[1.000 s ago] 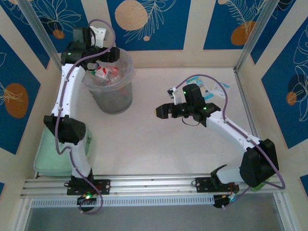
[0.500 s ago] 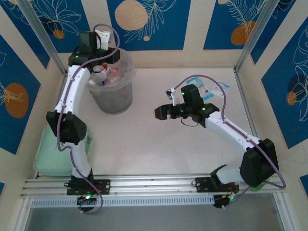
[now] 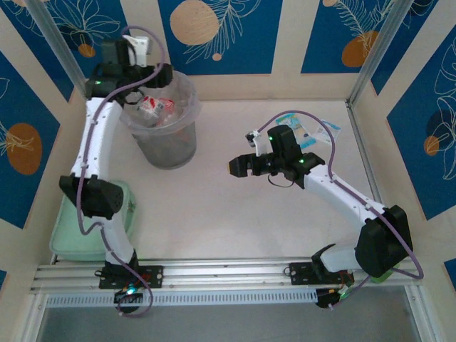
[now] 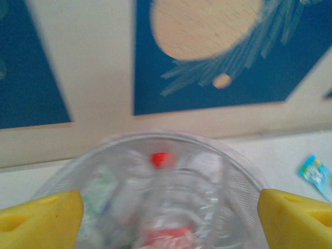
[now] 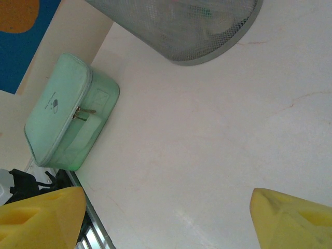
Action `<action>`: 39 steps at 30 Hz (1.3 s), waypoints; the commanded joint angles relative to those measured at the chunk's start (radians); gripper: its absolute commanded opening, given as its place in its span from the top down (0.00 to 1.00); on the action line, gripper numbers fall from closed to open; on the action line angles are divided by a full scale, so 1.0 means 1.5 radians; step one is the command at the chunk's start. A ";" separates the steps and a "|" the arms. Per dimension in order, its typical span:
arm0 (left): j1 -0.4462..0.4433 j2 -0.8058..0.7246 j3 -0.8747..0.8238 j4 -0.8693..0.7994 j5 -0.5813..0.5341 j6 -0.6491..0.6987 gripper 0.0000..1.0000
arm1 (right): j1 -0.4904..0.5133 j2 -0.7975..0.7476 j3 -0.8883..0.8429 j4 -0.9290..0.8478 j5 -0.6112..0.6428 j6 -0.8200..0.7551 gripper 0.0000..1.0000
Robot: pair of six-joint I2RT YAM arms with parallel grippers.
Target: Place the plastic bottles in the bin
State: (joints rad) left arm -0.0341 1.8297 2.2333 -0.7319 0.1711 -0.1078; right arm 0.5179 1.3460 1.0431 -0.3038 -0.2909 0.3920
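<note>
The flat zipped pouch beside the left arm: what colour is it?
The flat zipped pouch is pale mint green; the right wrist view shows it best.

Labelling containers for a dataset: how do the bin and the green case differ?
The bin is round, translucent and upright; the green case is flat, opaque and lies down. The bin is open-topped with plastic bottles showing inside; the case has a zipper, contents hidden. The bin stands near the back wall, the case by the near edge. Both sit on the left of the table.
</note>
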 commanded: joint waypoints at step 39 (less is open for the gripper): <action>-0.052 0.060 -0.332 0.290 0.159 -0.368 0.43 | -0.017 -0.048 0.010 -0.037 0.052 -0.013 0.18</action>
State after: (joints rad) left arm -0.0231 1.8595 1.7237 -0.2653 0.3721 -0.6506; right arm 0.5125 1.3262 1.0435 -0.3439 -0.2329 0.3809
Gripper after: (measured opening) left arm 0.575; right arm 0.824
